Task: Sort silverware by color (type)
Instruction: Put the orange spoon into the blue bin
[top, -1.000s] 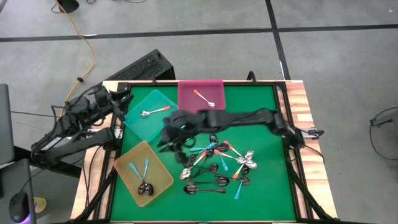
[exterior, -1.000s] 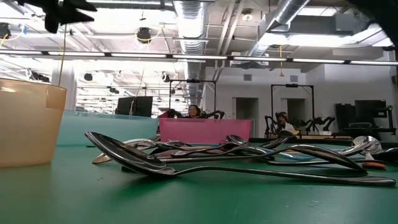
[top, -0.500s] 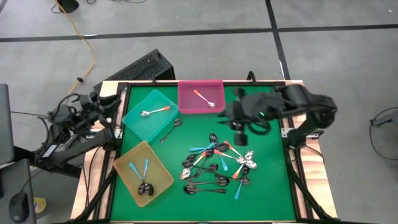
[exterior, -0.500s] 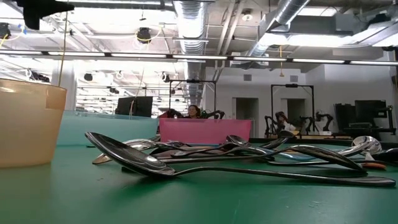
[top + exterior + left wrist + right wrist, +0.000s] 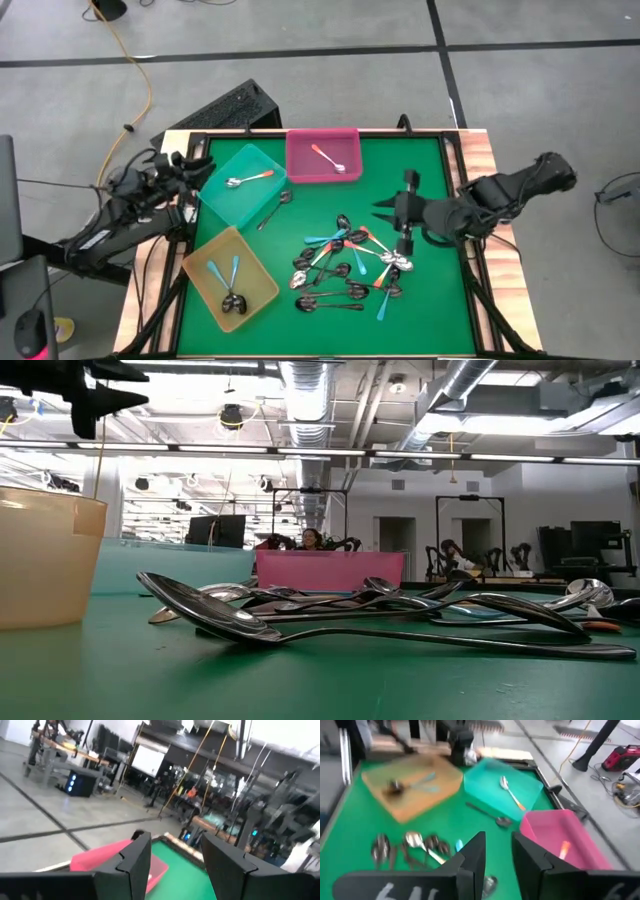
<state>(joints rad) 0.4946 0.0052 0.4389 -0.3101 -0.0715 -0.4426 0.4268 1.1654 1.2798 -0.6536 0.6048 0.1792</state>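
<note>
Spoons (image 5: 350,265) lie in a tangled pile on the green worktop (image 5: 430,300), right of centre and toward the near edge; handles in the pile are light blue, orange-red or dark metal. One dark spoon (image 5: 274,209) lies apart on the worktop, just beside the right edge of the teal tray (image 5: 222,195). The teal tray, at far left, holds one spoon with an orange-red handle. The pink tray (image 5: 300,168), at the far edge near centre, holds another orange-red spoon. The yellow tray (image 5: 258,290), at near left, holds two spoons with light blue handles and dark bowls. The right end effector (image 5: 398,213) hovers above the worktop at the far right of the pile, its fingers partly open with nothing between them. The left end effector (image 5: 183,170) waits at the far left edge of the worktop beside the teal tray, partly open and holding nothing.
</note>
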